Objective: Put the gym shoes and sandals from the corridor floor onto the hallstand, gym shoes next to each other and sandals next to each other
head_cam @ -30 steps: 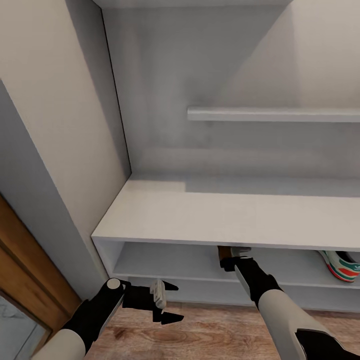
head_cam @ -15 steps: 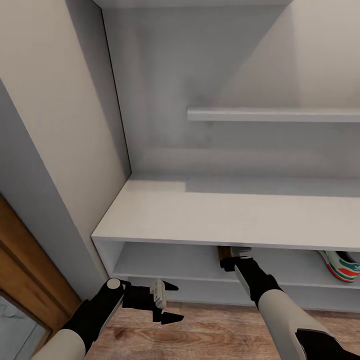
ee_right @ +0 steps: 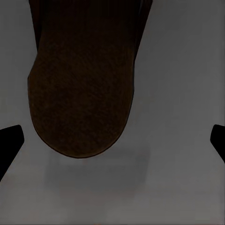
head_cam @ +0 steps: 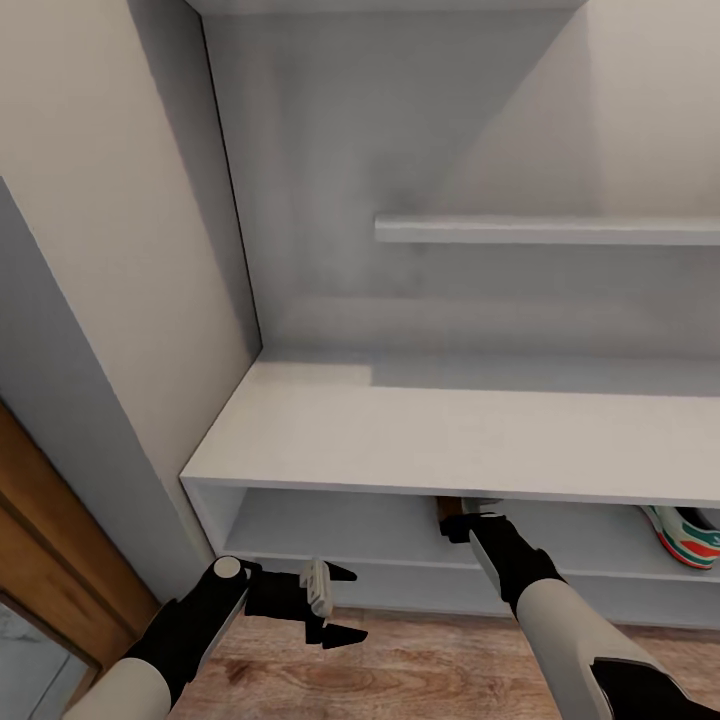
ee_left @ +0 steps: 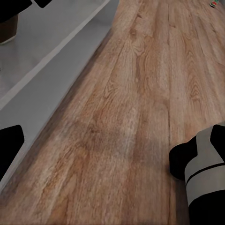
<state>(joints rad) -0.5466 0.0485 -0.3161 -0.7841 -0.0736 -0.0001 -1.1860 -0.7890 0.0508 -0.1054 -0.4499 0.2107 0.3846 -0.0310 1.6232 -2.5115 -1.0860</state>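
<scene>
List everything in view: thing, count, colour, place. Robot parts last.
Rack: one, white, wide bench top with shelf openings beneath, against the wall.
Wall shelf: one, white, above the bench top.
Sandal: one, dark brown, lying on the shelf in front of the right end effector.
Gym shoes: two, white with green stripes and red-orange accents, one on the shelf at the far right, one far off on the floor.
Floor: light brown wood planks, in front of the rack.
Door: one, brown wood, at the left edge.
Left end effector: black, open, empty, above the floor.
Right end effector: black, open, reaching into the shelf opening at the sandal.
</scene>
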